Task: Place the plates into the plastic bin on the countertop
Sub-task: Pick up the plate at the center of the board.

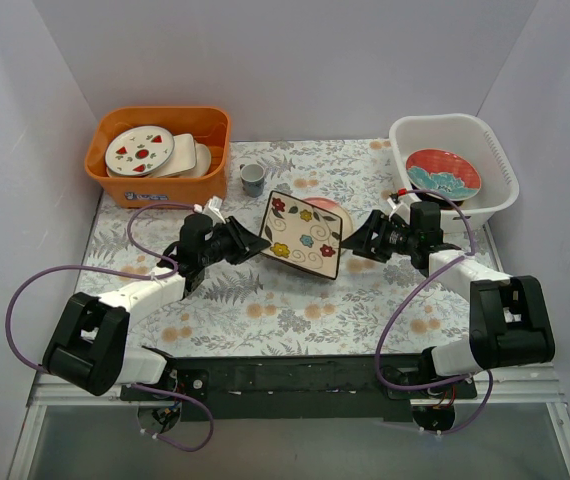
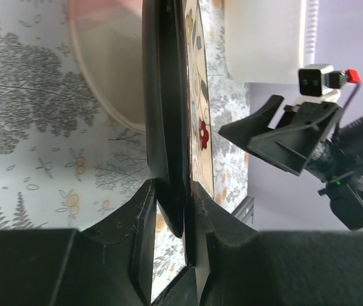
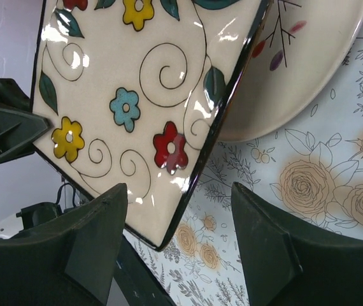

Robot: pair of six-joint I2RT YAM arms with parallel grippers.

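Note:
My left gripper (image 1: 256, 243) is shut on the left edge of a cream square floral plate (image 1: 305, 235) and holds it tilted up above the countertop (image 1: 265, 300). In the left wrist view the plate (image 2: 169, 115) shows edge-on, pinched between the jaws of that gripper (image 2: 181, 213). My right gripper (image 1: 357, 240) stands open just right of the plate. In the right wrist view the plate's (image 3: 143, 83) lower corner lies between the spread fingers of my right gripper (image 3: 178, 223). A pink round plate (image 3: 309, 64) lies on the countertop beneath. The white plastic bin (image 1: 495, 150) holds a red-and-teal plate (image 1: 443, 172).
An orange bin (image 1: 125, 180) with white round plates (image 1: 140, 150) stands at the back left. A small cup (image 1: 253, 178) stands just right of it. White walls close in the left, back and right sides.

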